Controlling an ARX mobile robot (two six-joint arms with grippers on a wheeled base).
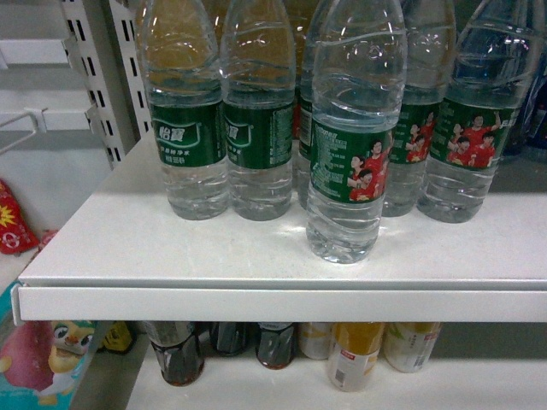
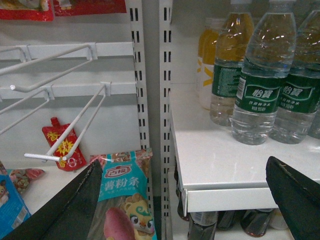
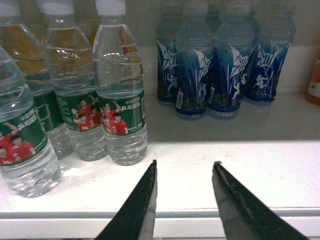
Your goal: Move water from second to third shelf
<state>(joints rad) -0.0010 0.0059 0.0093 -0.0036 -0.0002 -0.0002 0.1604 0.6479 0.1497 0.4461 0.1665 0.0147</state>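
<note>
Several water bottles with green labels stand on a white shelf (image 1: 171, 256). One water bottle (image 1: 349, 162) stands alone in front of the row, closest to the shelf's front edge. It also appears at the left edge of the right wrist view as the nearest water bottle (image 3: 20, 135). My right gripper (image 3: 185, 162) is open over the shelf's front edge, to the right of the bottles, with nothing between its fingers. My left gripper (image 2: 184, 162) is wide open and empty, low by the shelf's left front corner (image 2: 186, 192). Neither gripper shows in the head view.
Dark cola bottles (image 1: 175, 350) and orange drink bottles (image 1: 355, 354) stand on the shelf below. Blue sports-drink bottles (image 3: 220, 70) fill the back right. To the left are a slotted upright (image 2: 150, 100), wire hooks (image 2: 75, 135) and a teal snack packet (image 2: 125, 195).
</note>
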